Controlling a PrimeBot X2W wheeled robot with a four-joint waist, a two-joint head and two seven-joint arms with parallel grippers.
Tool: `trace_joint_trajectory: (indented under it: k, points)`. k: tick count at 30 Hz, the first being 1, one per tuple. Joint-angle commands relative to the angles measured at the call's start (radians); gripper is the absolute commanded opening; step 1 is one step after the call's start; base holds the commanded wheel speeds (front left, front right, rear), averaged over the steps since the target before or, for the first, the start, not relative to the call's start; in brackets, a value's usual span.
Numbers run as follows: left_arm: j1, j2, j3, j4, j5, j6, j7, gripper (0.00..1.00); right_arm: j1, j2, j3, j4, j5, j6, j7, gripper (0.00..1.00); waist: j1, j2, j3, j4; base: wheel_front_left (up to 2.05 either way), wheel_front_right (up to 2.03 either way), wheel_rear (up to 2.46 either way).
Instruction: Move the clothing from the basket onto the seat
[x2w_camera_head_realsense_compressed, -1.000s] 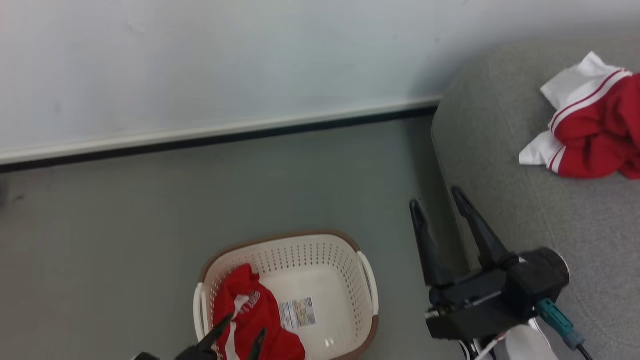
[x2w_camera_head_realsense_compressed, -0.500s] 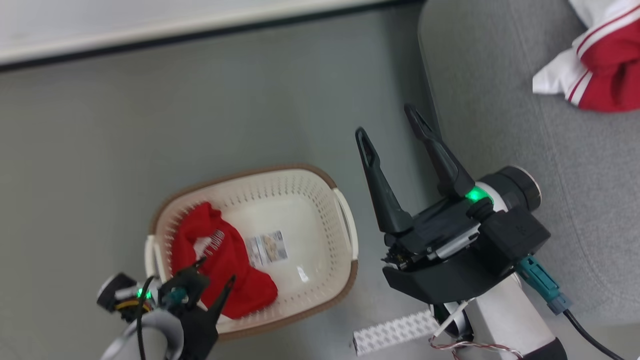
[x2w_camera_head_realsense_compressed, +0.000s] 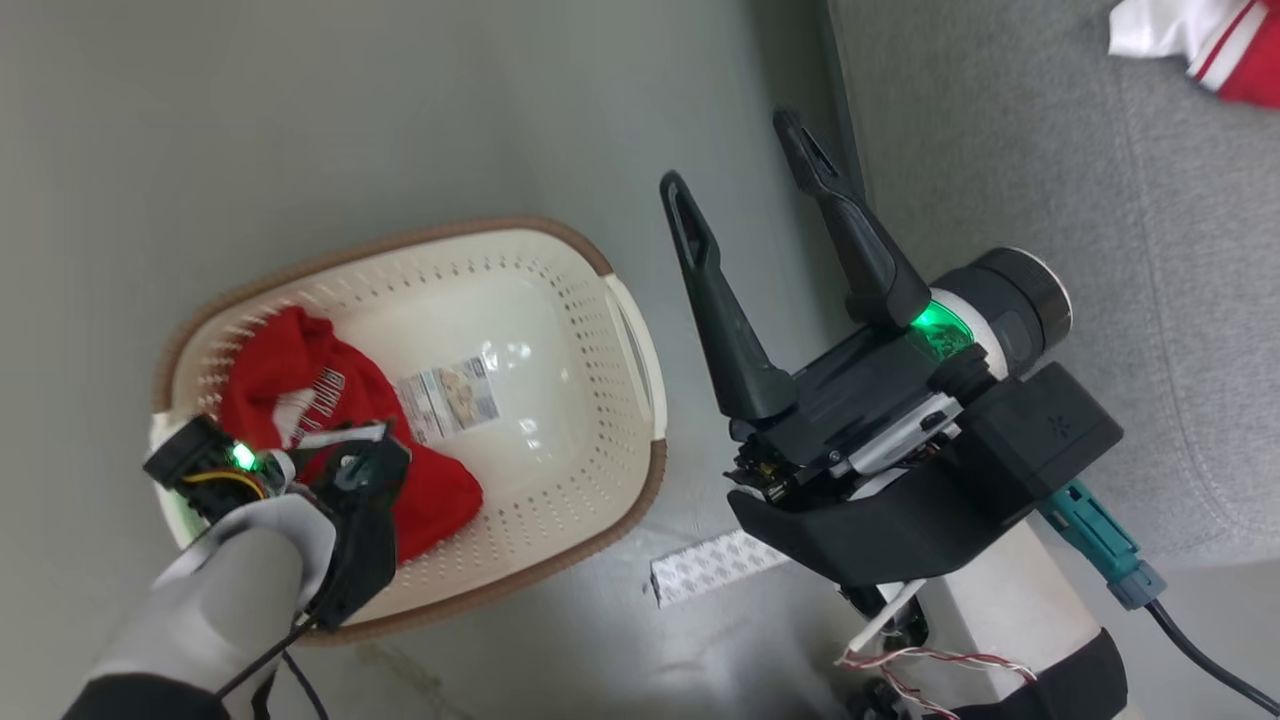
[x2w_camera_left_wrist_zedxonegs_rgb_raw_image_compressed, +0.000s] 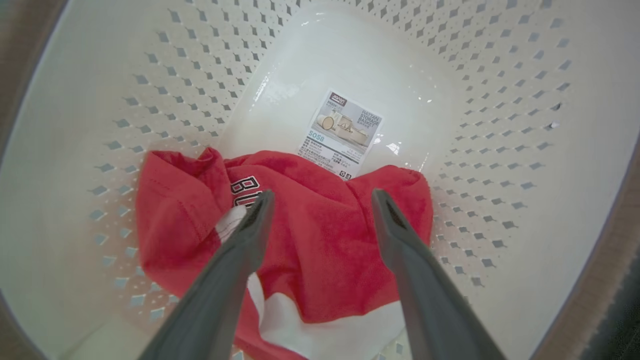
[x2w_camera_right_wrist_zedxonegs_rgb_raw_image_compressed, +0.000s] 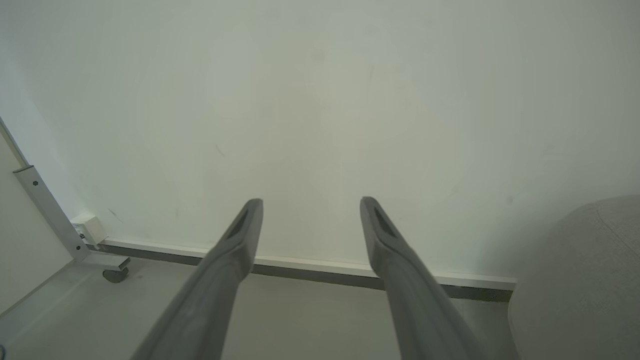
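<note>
- Head: striped garment (x2w_camera_head_realsense_compressed: 1215, 45) lies on seat (x2w_camera_head_realsense_compressed: 1000, 200), done; lettered garment (x2w_camera_head_realsense_compressed: 290, 360) left in basket (x2w_camera_head_realsense_compressed: 655, 470); right pincer (x2w_camera_head_realsense_compressed: 730, 152) apart, empty.
- Left wrist: left pincer (x2w_camera_left_wrist_zedxonegs_rgb_raw_image_compressed: 320, 197) apart over lettered garment, not yet clamped.
- Right wrist: right pincer faces wall (x2w_camera_right_wrist_zedxonegs_rgb_raw_image_compressed: 320, 100), beside seat.

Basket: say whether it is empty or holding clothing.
Not empty: a crumpled red garment lies on the floor of the basket, beside its label.

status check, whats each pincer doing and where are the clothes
Left pincer open, over red garment in basket. Right pincer open, empty, beside seat. Second garment on seat. Nothing in the way.
</note>
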Motion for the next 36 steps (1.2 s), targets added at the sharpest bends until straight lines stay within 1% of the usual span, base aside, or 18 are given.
trace_joint_trajectory:
  k: [1,7,10,16,18,21,28,30,36]
  points:
    - [-0.011,0.008,-0.006,0.011,0.009,0.005,0.004,1.0,-0.011,0.005,0.005,0.0,0.005,0.0,-0.001,1.0,-0.0002,-0.0003,0.072,-0.036,0.0,0.0,0.0]
    - [-0.09,0.013,-0.077,0.081,0.086,0.057,0.064,1.0,-0.038,0.006,0.018,-0.01,0.018,0.0,-0.001,1.0,-0.0002,-0.0003,0.134,-0.048,0.0,0.0,0.0]
    - [-0.116,0.018,-0.103,0.104,0.107,0.075,0.1,1.0,-0.048,0.007,0.024,-0.022,0.031,0.0,-0.001,1.0,-0.0002,-0.0003,0.16,-0.059,0.0,0.0,0.0]
    - [-0.148,0.039,-0.131,0.129,0.126,0.081,0.133,1.0,-0.061,0.006,0.046,-0.043,0.073,0.0,-0.001,1.0,-0.0002,-0.0003,0.204,-0.088,0.0,0.0,0.0]
    - [-0.155,0.047,-0.139,0.133,0.133,0.09,0.14,1.0,-0.065,0.006,0.047,-0.046,0.083,0.0,-0.001,1.0,-0.0002,-0.0003,0.215,-0.096,0.0,0.0,0.0]
    - [-0.158,0.058,-0.151,0.139,0.135,0.091,0.146,1.0,-0.066,0.006,0.044,-0.054,0.093,0.0,-0.001,1.0,-0.0002,-0.0003,0.228,-0.108,0.0,0.0,0.0]
    - [-0.174,0.077,-0.177,0.147,0.142,0.077,0.151,1.0,-0.065,0.006,0.05,-0.064,0.126,0.0,-0.001,1.0,-0.0002,-0.0003,0.247,-0.127,0.0,0.0,0.0]
    - [-0.184,0.083,-0.199,0.148,0.158,0.077,0.159,1.0,-0.061,0.006,0.047,-0.066,0.137,0.0,-0.001,1.0,-0.0002,-0.0003,0.252,-0.134,0.0,0.0,0.0]
    - [-0.196,0.069,-0.216,0.151,0.15,0.081,0.167,1.0,-0.047,0.007,0.028,-0.066,0.127,0.0,-0.001,1.0,-0.0002,-0.0003,0.259,-0.127,0.0,0.0,0.0]
